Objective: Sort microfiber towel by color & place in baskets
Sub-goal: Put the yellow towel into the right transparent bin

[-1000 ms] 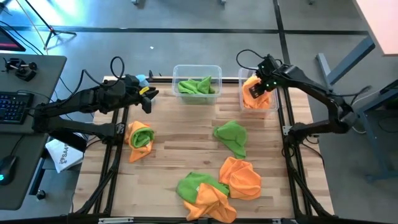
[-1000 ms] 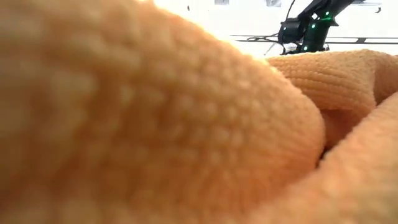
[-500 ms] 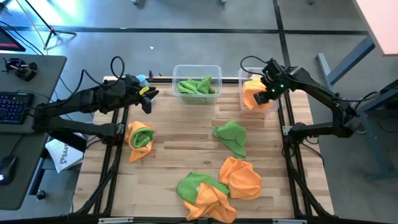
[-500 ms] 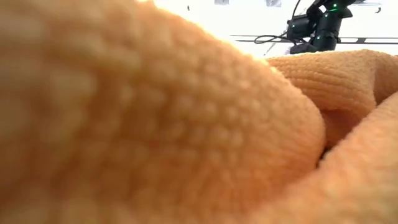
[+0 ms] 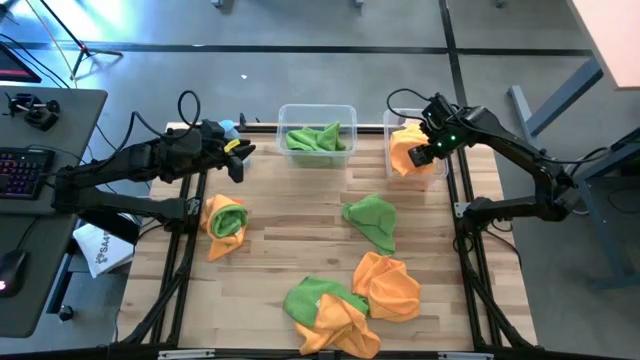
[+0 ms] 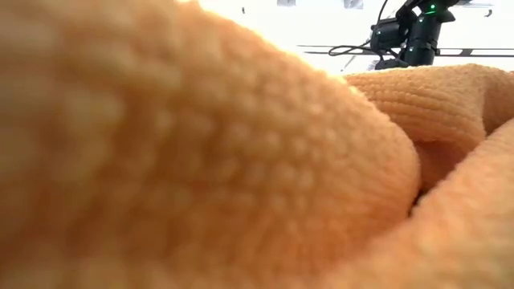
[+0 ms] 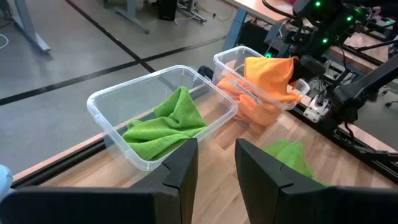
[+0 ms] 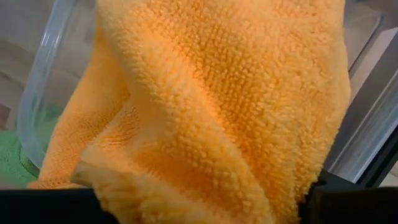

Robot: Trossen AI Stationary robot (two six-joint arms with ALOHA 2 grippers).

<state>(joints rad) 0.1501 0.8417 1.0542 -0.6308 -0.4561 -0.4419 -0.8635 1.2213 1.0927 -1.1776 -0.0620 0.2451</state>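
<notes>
An orange towel (image 5: 403, 150) sits heaped in the narrower basket (image 7: 227, 59) at the far right, and part of it drapes over the rim. My right gripper (image 5: 432, 150) holds it by its raised top. In the right wrist view the towel (image 8: 211, 106) fills the space between the wide-apart fingers. A green towel (image 5: 316, 138) lies in the wider basket (image 5: 283, 112). My left gripper (image 5: 240, 158) hovers open at the far left, with nothing between its fingers (image 7: 180, 168). My right gripper points steeply down over the orange towel's top fold (image 8: 186, 174), with one finger on either side of it.
Loose towels lie on the wooden table: an orange-and-green bundle (image 5: 225, 222) at the left, a green one (image 5: 372, 220) in the middle, and orange (image 5: 390, 285) and green (image 5: 315, 298) ones near the front edge. One orange towel (image 6: 201, 160) blocks the low view. A blue-capped bottle (image 5: 228, 127) stands behind my left gripper.
My right gripper has moved a little toward the table's front edge, and has tipped further downward. Its opening has not changed. This uncovers more of the orange towel, which has stayed in the narrower basket.
</notes>
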